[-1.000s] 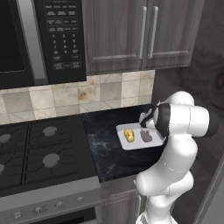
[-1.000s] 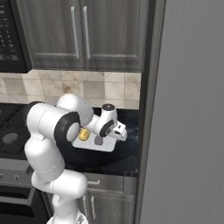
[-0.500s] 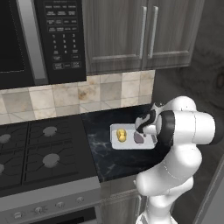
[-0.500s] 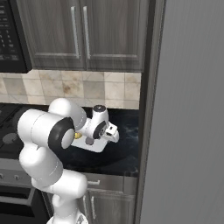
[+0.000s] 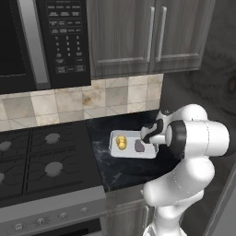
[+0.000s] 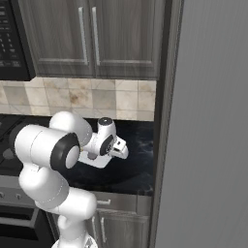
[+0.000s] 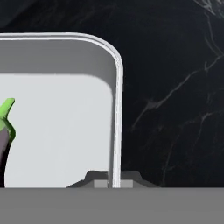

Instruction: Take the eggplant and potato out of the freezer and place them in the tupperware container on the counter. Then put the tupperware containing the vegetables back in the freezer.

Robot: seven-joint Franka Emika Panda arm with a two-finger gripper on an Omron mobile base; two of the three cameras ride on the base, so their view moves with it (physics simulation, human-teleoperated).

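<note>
Gripper (image 7: pixel 113 183) clamped on the tupperware container (image 7: pixel 117 109) rim (eggplant (image 7: pixel 5 127) inside, well aside).

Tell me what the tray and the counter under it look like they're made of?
The tray looks like smooth matte plastic: pale grey-white, rounded corners, thin raised rim, no shine. The counter looks like polished black marble or a stone-look slab, going by the thin white veins across it; since the scene is rendered, which one is open.

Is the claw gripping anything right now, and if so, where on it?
Yes: the claw is shut on the tupperware container, pinching its side rim, one finger either side of the wall. The eggplant and potato lie inside.
</note>
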